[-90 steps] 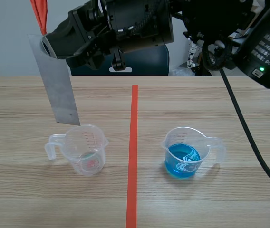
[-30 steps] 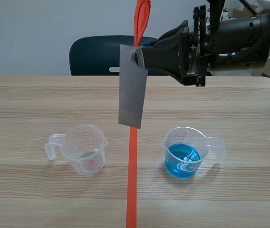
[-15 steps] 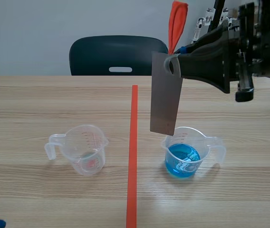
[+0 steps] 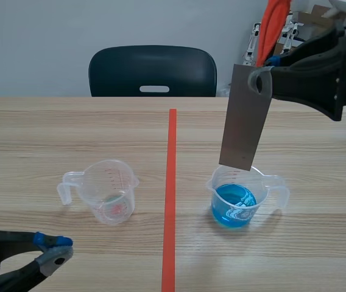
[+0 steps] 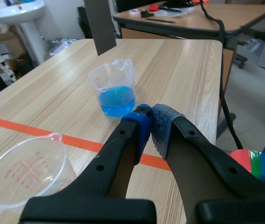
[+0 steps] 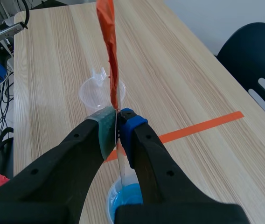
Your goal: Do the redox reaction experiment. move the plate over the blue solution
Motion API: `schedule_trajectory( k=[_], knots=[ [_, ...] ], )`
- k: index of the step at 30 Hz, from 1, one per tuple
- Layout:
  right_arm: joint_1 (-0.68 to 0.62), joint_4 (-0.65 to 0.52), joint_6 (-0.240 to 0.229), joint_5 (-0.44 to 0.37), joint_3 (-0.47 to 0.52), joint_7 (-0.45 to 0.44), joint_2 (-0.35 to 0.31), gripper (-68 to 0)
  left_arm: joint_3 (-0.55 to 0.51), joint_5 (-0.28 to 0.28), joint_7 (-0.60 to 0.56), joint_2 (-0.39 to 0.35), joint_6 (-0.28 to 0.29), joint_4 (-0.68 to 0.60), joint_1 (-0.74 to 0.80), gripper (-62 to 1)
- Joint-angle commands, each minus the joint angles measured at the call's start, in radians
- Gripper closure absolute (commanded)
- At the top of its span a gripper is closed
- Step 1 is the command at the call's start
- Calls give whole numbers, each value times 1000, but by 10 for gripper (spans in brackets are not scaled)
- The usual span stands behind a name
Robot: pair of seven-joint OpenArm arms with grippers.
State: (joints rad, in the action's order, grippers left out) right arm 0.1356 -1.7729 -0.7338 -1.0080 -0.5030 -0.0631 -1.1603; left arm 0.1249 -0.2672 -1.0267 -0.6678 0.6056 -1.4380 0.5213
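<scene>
A grey metal plate [image 4: 244, 118] with an orange ribbon [image 4: 273, 24] at its top hangs upright from my right gripper [image 4: 263, 78], which is shut on the plate's upper end. Its lower edge is just above the rim of the clear cup of blue solution [image 4: 240, 198]. In the right wrist view the plate [image 6: 122, 163] shows edge-on between the pads of the right gripper [image 6: 117, 116], over the blue cup [image 6: 125, 198]. My left gripper [image 4: 54, 252] is low at the near left, shut on nothing, its left gripper [image 5: 150, 116] tips meeting, the blue cup [image 5: 115, 91] ahead.
A clear measuring cup [image 4: 106, 191] with red markings and a little liquid stands left of the orange tape line [image 4: 170, 194]. A dark chair [image 4: 153, 70] is behind the table's far edge. In the left wrist view that cup [image 5: 25, 170] is beside the fingers.
The right arm has carried the plate rightward from over the left cup to above the blue cup. The left gripper has come into view at the near left and has shut.
</scene>
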Motion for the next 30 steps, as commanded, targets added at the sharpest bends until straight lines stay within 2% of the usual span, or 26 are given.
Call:
schedule_trajectory(
  k=[1, 4, 6, 11, 15, 22, 30],
  knots=[
    [-13, 0, -12, 17, 24, -54, -29, -6, 2, 20, 23, 5, 22, -37, 7, -38],
    [-40, 1, -12, 70, 24, -133, -62, -6, 2, 21, 99, 6, 77, -92, -4, -37],
    [-57, 1, -12, 87, 24, -171, -80, -6, 2, 35, 124, 6, 90, -120, -10, -29],
    [-104, 6, -12, 118, 23, -274, -137, -6, 2, 200, 332, 31, 90, -163, -49, -26],
    [-111, 40, -12, 119, 23, -341, -161, -6, 3, 256, 460, 71, 90, -164, -108, -26],
    [-111, 120, 0, 119, 23, -365, -163, -6, 4, 299, 650, 155, 90, -164, -208, -25],
    [-111, 130, 0, 119, 23, -389, -161, -6, 39, 302, 731, 222, 90, -164, -293, -25]
  ],
)
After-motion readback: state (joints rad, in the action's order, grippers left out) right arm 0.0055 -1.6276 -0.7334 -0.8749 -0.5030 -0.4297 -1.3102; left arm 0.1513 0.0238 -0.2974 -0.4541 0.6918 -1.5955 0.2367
